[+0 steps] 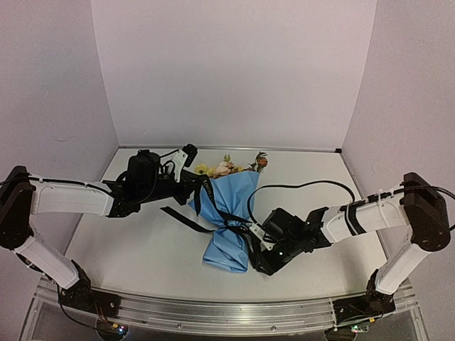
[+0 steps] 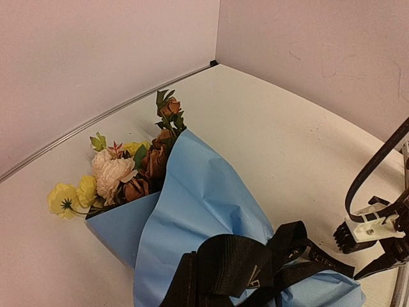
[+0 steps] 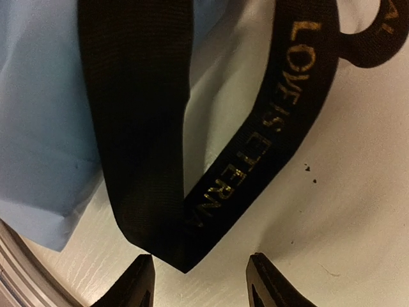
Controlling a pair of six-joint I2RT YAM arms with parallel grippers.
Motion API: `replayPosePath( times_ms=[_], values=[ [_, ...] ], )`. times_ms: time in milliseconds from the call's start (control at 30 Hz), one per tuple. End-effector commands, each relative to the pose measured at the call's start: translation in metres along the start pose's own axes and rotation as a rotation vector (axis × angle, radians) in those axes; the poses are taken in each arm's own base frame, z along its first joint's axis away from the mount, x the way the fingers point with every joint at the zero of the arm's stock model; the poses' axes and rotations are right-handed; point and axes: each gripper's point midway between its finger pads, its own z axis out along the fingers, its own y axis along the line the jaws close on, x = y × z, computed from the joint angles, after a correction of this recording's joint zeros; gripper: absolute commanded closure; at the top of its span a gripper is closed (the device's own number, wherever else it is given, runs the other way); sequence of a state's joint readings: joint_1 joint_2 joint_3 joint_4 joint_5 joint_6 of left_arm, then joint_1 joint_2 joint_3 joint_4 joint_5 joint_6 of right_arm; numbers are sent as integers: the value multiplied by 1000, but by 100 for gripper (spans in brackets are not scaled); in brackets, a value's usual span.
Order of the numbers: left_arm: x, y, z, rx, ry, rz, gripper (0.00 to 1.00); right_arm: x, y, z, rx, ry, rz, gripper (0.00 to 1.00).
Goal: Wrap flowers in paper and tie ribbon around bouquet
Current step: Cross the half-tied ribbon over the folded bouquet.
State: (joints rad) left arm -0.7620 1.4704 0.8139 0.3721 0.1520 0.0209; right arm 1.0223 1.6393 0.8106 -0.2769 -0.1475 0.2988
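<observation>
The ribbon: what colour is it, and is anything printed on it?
The ribbon is black with gold lettering; the right wrist view shows it best.

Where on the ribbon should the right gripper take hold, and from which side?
Probably best to grip the folded tip of the ribbon, where two layers meet in a point lying on the table beside the paper. Come from the tip end, where the open right gripper faces it, jaws either side of the narrow width.

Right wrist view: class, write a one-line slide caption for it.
Open right tool poised at the folded tip of the black ribbon, lying across blue paper and white table.
</observation>
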Motion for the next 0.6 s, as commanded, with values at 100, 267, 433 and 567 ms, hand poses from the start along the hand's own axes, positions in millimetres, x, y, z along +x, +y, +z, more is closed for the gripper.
replayPosePath(
  times_ms=[100, 267, 433, 567],
  values=[
    [-24, 2, -6, -13, -45, -6, 100, -20, 7, 0, 20, -52, -24, 63],
    [-22, 2, -7, -17, -28, -8, 100, -19, 8, 0, 12, -46, -5, 94],
    [-17, 2, -11, -16, 13, -13, 100, -26, 8, -19, 25, -66, -5, 100],
    [-11, -2, -15, 1, 82, -24, 100, -36, 2, -49, 44, -72, 7, 100]
  ],
)
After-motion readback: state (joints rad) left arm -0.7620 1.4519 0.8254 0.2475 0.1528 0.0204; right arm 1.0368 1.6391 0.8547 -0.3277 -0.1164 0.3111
